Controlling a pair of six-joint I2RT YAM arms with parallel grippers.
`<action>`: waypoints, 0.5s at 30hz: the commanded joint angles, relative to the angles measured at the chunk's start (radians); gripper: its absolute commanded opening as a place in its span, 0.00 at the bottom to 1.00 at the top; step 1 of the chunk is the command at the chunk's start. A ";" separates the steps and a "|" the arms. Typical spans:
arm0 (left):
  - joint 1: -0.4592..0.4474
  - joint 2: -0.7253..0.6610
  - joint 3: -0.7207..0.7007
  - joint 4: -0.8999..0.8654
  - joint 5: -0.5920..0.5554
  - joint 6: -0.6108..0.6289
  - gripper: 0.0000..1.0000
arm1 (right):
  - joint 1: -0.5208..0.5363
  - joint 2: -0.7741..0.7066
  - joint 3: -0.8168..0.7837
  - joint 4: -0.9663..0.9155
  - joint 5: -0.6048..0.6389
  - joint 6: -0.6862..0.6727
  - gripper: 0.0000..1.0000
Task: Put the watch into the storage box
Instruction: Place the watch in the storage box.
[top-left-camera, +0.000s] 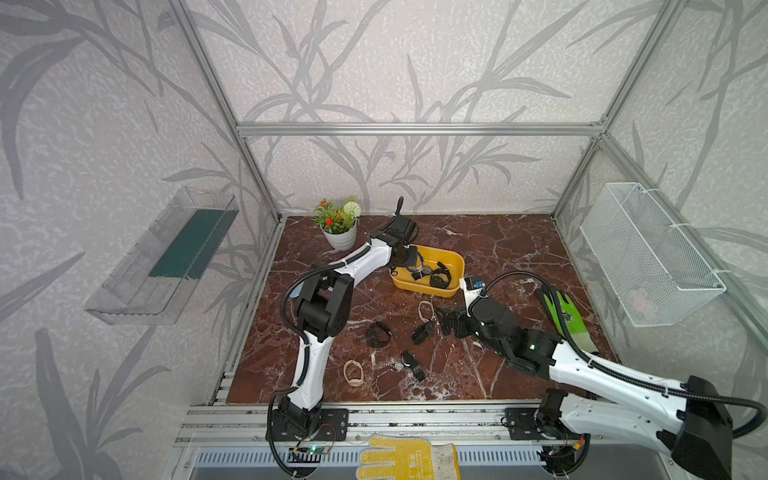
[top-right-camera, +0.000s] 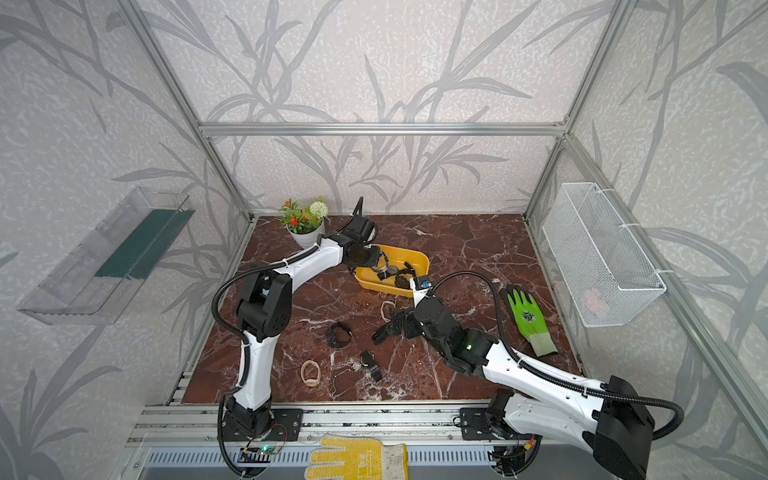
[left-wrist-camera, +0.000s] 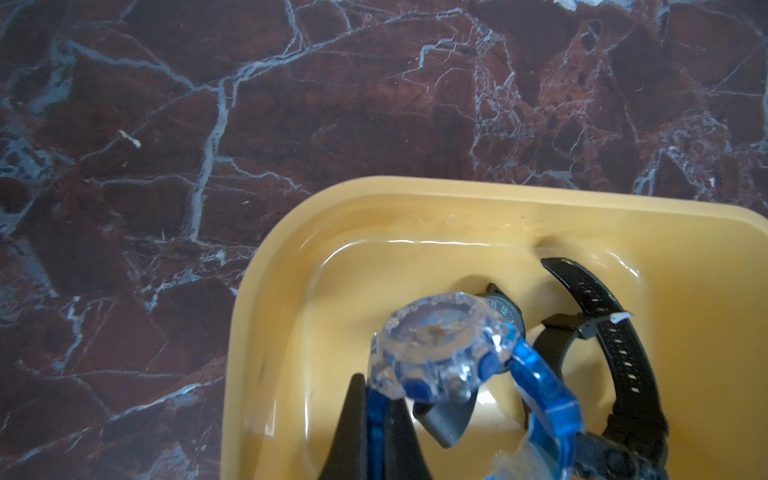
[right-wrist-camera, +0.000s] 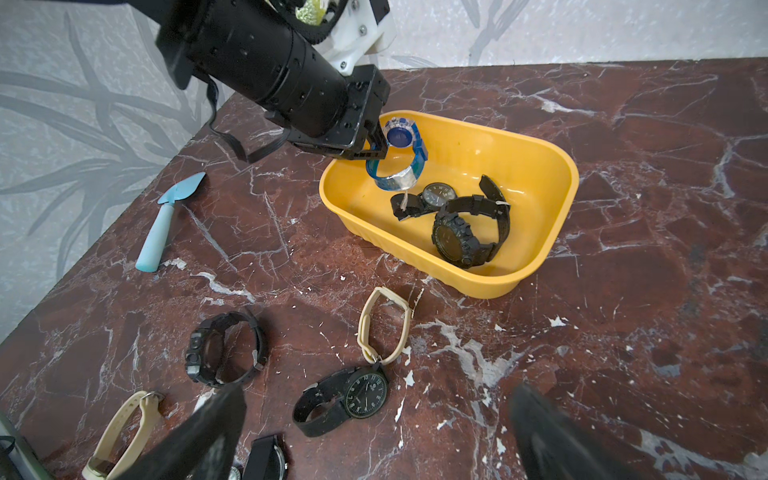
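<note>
Red marble tabletop below, the left gripper, clamped on the blue watch's strap over the storage box, should dip lower before releasing; the right gripper hangs spread apart.

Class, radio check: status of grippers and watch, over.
Left gripper shut on blue watch, over storage box. Right gripper open, empty. Two black watches inside box.

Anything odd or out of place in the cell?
Three strays unrelated to the task: a green glove lying flat on the tabletop, a small blue trowel also on it, and a yellow glove lying on the front frame.
</note>
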 joint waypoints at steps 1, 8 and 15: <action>0.013 0.046 0.060 -0.049 -0.009 -0.004 0.00 | -0.006 0.007 0.009 -0.003 0.004 0.010 0.99; 0.031 0.105 0.101 -0.073 -0.011 -0.025 0.00 | -0.009 0.026 0.020 -0.004 0.002 0.005 0.99; 0.034 0.128 0.109 -0.070 -0.007 -0.054 0.00 | -0.008 0.054 0.035 0.005 -0.011 0.006 0.99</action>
